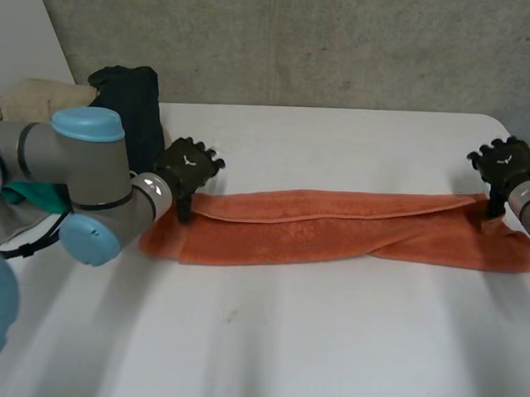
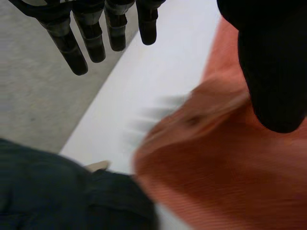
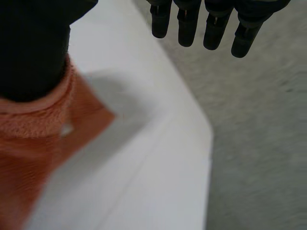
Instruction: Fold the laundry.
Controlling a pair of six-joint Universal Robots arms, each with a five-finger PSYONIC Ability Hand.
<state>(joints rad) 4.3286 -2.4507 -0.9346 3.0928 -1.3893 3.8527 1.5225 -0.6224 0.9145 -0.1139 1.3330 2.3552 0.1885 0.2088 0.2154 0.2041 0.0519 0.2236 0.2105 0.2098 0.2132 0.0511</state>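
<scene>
Orange towel [image 1: 334, 226] across table [image 1: 329, 351], L hand [image 1: 189, 171] & R hand [image 1: 505, 169] at ends; wrist views: fingers [image 2: 92, 39] straight, off cloth.

Towel [image 1: 334, 230] spans the table [image 1: 329, 342]; clothes pile [image 1: 128, 100] — behind its left end.

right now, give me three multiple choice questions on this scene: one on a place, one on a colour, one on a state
1. Where does the dark garment lie relative to the towel? A on its middle; B past its left end, near the left hand; C at its right end.
2. What colour is the towel? A blue; B orange; C white.
3. How are the right hand's fingers? A straight; B curled into a fist; C wrapped round the towel.
Answers: 1 B, the head view shows it behind the left hand; 2 B, plainly orange; 3 A, its wrist view shows them straight.
</scene>
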